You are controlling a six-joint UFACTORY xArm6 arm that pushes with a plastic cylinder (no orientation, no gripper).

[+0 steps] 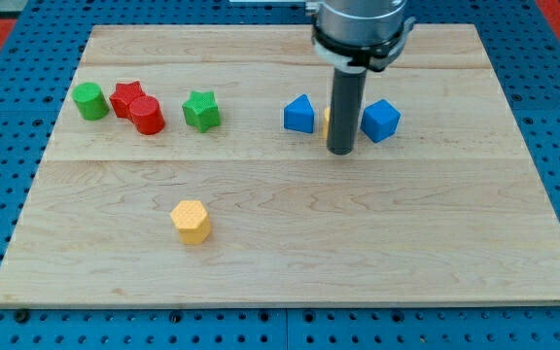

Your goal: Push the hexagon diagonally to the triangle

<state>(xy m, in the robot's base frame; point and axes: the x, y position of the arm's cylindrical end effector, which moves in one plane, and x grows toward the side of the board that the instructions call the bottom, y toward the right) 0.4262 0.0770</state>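
A yellow hexagon [192, 221] lies on the wooden board toward the view's lower left. A blue triangle [299, 115] sits right of centre near the view's top. My tip [340, 151] rests on the board just right of the blue triangle, far up and right of the hexagon. A small yellow block [328, 119] shows as a sliver behind the rod; its shape is hidden. A blue cube [380, 120] sits just right of the rod.
A green cylinder [90, 100], a red star [126, 97], a red cylinder [148, 116] and a green star [201, 110] stand in a row at the view's upper left. The board [290, 262] is edged by blue pegboard.
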